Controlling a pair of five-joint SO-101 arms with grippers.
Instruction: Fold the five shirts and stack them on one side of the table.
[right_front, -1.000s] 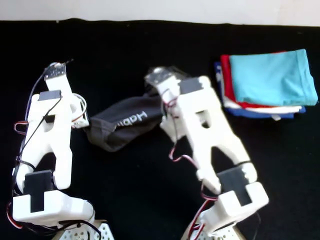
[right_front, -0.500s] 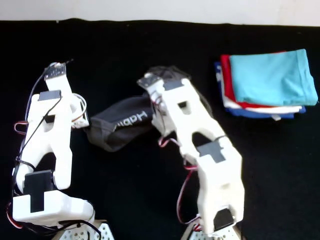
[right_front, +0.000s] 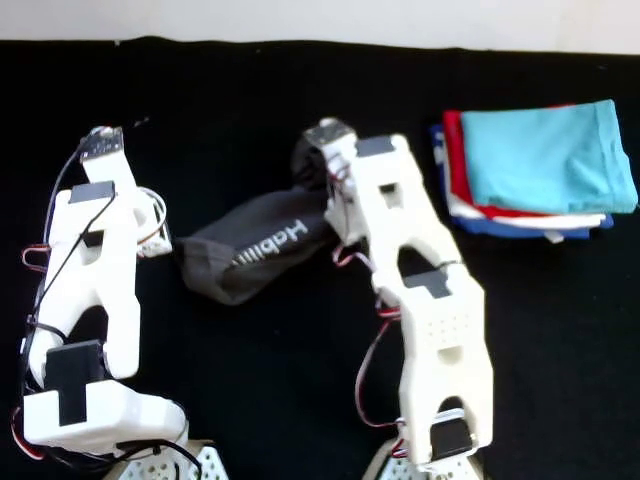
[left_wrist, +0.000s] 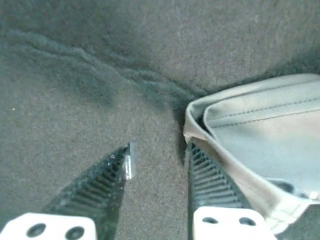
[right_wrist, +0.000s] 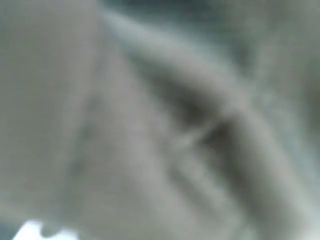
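High view is showing the black shirt (right_front: 250, 255) lying bunched in the middle of the dark counter (right_front: 230, 90), stretching between the two arms. Over on the counter's right side the stack (right_front: 500, 212) is sitting neat and well apart from it: a turquoise shirt (right_front: 545, 155) is lying on top, with red, white and blue edges peeking out underneath. The right hand (right_front: 318, 160) is down on the black shirt's end nearer the stack, and whether it is gripping the cloth cannot be told. Right wrist view is giving us nothing but blurred grey folds of fabric pressed close to the lens. Left wrist view is filling in the other end: the left hand (left_wrist: 157, 155) is standing open, jaws apart, one finger (left_wrist: 215, 185) touching the shirt's folded hem while the other finger (left_wrist: 100, 180) is resting over bare counter beside it.
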